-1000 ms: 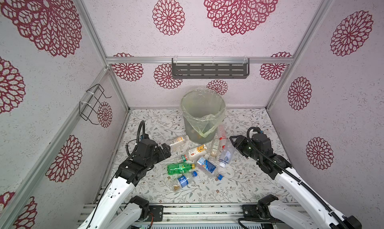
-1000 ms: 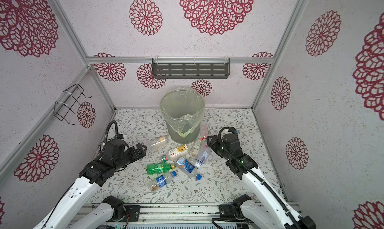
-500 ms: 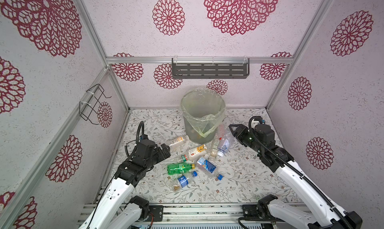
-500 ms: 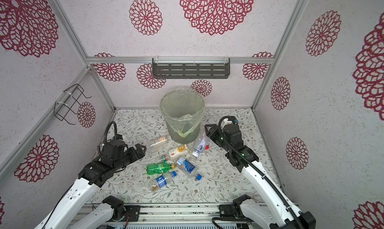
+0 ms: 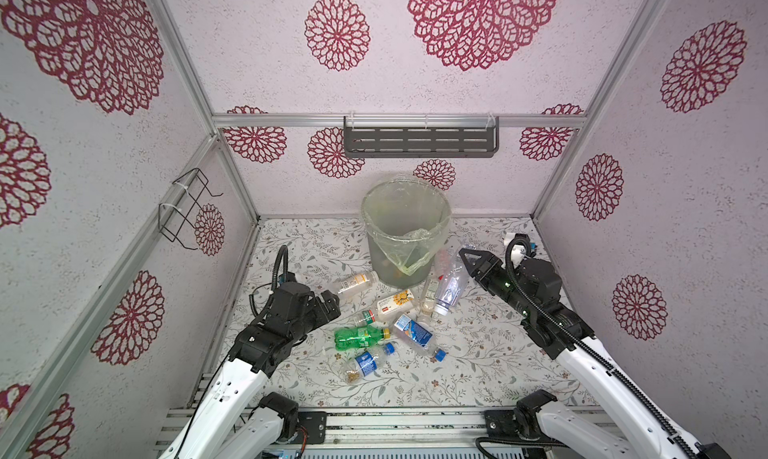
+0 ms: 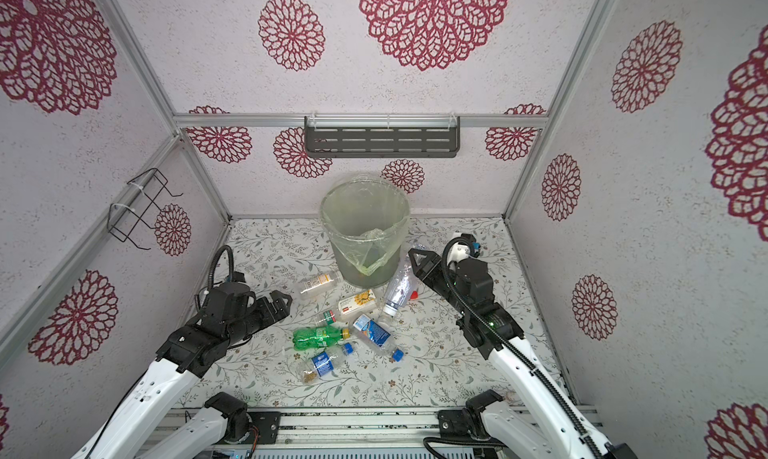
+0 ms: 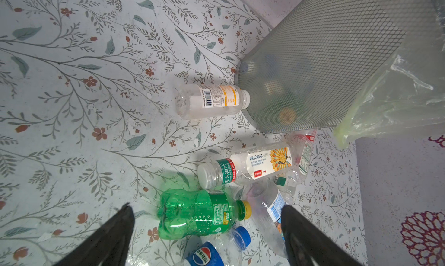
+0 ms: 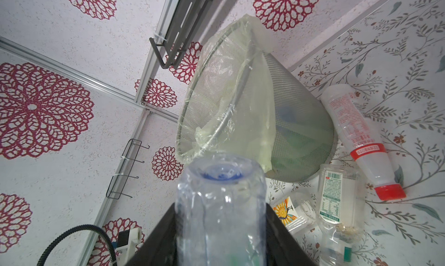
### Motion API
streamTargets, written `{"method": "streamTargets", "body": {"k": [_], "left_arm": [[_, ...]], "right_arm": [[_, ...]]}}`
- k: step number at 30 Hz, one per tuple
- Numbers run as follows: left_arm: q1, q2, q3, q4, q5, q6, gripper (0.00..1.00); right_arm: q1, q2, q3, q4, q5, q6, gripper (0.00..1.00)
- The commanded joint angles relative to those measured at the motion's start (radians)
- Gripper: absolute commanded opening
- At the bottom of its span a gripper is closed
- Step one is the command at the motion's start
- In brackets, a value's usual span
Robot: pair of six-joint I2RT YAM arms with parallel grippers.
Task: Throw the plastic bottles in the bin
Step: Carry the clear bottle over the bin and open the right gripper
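Pinching a clear bottle (image 8: pixel 220 180) across its body, the right pincer (image 5: pixel 469 265) holds it just beside the bin (image 5: pixel 386 261), on the side toward the table's (image 5: pixel 490 353) right edge. The bottle's base points up toward the rim and its cap slants down toward the front edge. It looks empty, so it should be very light. The thin, slick wall will likely dent under pressure, and a hard squeeze could buckle it and let it squirt free. A moderate grip near the base, as here, seems safest.

The bin stands at the middle of the table's back edge. It is lined with a loose yellowish bag (image 5: pixel 409 249) that droops over the near side of the rim and could snag a bottle tipped in low. Several bottles already show through its wall.

More bottles lie scattered on the middle of the table in front of the bin. Among them is a green bottle (image 7: pixel 202 214) on its side, its yellow cap toward the right edge. The left pincer (image 5: pixel 330 307) hangs spread wide near it, empty. The ridged body of the green bottle looks the best place to take hold, since the cap end is narrow and would roll.
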Motion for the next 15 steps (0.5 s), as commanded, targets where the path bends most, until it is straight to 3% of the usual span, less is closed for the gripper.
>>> {"method": "streamTargets", "body": {"k": [1,8,13,15], "left_arm": [[0.014,-0.005,-0.007,0.005,-0.008,0.001,0.97],[0.015,-0.005,-0.004,0.006,-0.003,0.004,0.97],[0.02,0.03,0.041,0.003,-0.007,0.035,0.97],[0.023,0.05,0.068,-0.016,-0.012,0.038,0.97]], "right_arm": [[0.002,-0.011,0.029,0.106,-0.014,0.01,0.52],[0.002,0.2,0.27,0.165,-0.035,0.01,0.51],[0.005,0.527,0.588,0.219,0.012,0.054,0.51],[0.004,0.665,0.757,0.158,0.039,0.056,0.59]]}}
